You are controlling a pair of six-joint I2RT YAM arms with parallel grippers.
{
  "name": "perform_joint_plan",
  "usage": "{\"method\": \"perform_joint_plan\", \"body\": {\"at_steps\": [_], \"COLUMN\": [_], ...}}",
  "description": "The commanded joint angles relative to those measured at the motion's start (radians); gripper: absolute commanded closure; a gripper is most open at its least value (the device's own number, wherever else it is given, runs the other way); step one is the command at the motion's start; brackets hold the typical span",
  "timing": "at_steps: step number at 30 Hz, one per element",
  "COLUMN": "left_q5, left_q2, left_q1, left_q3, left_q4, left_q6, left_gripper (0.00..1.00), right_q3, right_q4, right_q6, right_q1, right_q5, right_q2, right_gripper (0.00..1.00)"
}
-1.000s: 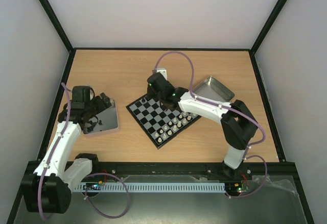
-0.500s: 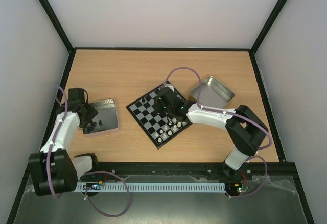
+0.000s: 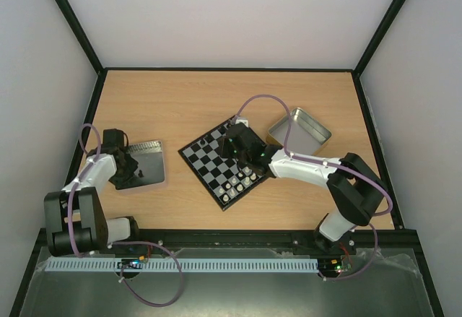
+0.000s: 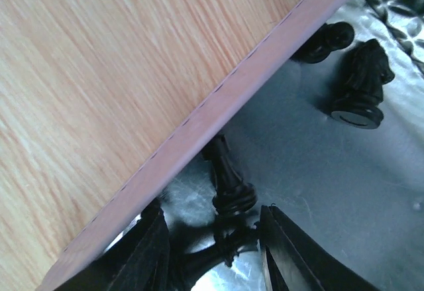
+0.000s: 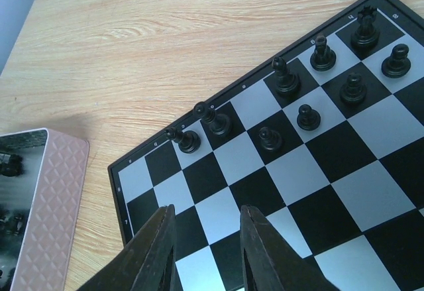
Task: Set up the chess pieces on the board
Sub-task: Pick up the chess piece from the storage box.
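The board (image 3: 214, 167) lies at the table's middle, turned at an angle. White pieces (image 3: 239, 183) stand along its near right edge. In the right wrist view several black pieces (image 5: 285, 81) stand in two rows at the board's (image 5: 278, 172) far edge. My right gripper (image 5: 207, 210) hangs open and empty above the board's bare squares (image 3: 240, 146). My left gripper (image 3: 127, 174) is down inside the pink-walled tin (image 3: 151, 159). Its open fingers (image 4: 151, 251) stand on either side of a black piece (image 4: 232, 183) lying by the tin's wall, apart from it.
A black knight (image 4: 361, 85) and another black piece (image 4: 324, 42) lie farther inside the tin. A second metal tin (image 3: 299, 130) stands right of the board. The pink tin's wall (image 5: 41, 218) shows left of the board. Black frame rails edge the table.
My right gripper has shifted only a little above the board. My left gripper has moved down and nearer, into the tin's near left part.
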State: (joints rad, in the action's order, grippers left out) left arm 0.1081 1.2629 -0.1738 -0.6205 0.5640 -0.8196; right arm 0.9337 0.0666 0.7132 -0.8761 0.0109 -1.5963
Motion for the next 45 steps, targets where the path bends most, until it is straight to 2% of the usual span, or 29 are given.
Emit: {"method": "perform_joint_plan", "body": {"at_steps": [1,9,14,16,19,23,31,36,40,45], "left_q5": [0.020,0.047,0.071,0.074,0.079,0.077,0.057,-0.002,-0.103,-0.315], "left_q2": [0.030,0.061,0.065,0.070,0.081,0.078,-0.037,-0.117,-0.133,-0.195], "left_q1": [-0.008,-0.010,-0.010,-0.010,-0.010,-0.010,0.022,0.118,0.224,0.342], "left_q3": [0.014,0.014,0.021,0.024,0.029,0.036,0.012,-0.034,-0.078,-0.105], "left_q4": [-0.054,-0.091,-0.116,-0.124,-0.128,-0.133,-0.082,-0.065,-0.105,-0.233], "left_q6": [-0.007,0.000,-0.013,-0.014,-0.016,-0.012,0.015,0.091,0.188,0.288], "left_gripper": [0.59,0.70,0.65,0.66,0.71,0.83,0.87,0.87,0.88,0.88], "right_q3": [-0.015,-0.012,-0.014,-0.014,-0.014,-0.014,-0.014,-0.012,-0.007,0.001], "right_q4": [0.025,0.016,0.013,0.013,0.011,0.008,0.004,0.001,0.001,0.006], "right_q6": [-0.011,-0.008,-0.007,-0.006,-0.006,-0.005,0.010,0.020,0.023,-0.009], "right_q1": [0.005,0.003,0.002,0.003,0.003,0.003,0.003,0.007,0.048,0.153], "right_q5": [0.037,0.040,0.041,0.041,0.043,0.050,0.057,0.051,-0.041,-0.341], "right_q2": [0.036,0.038,0.038,0.038,0.040,0.047,0.071,0.100,0.123,0.176], "right_gripper": [0.74,0.74,0.74,0.74,0.74,0.74,0.74,0.74,0.73,0.68]}}
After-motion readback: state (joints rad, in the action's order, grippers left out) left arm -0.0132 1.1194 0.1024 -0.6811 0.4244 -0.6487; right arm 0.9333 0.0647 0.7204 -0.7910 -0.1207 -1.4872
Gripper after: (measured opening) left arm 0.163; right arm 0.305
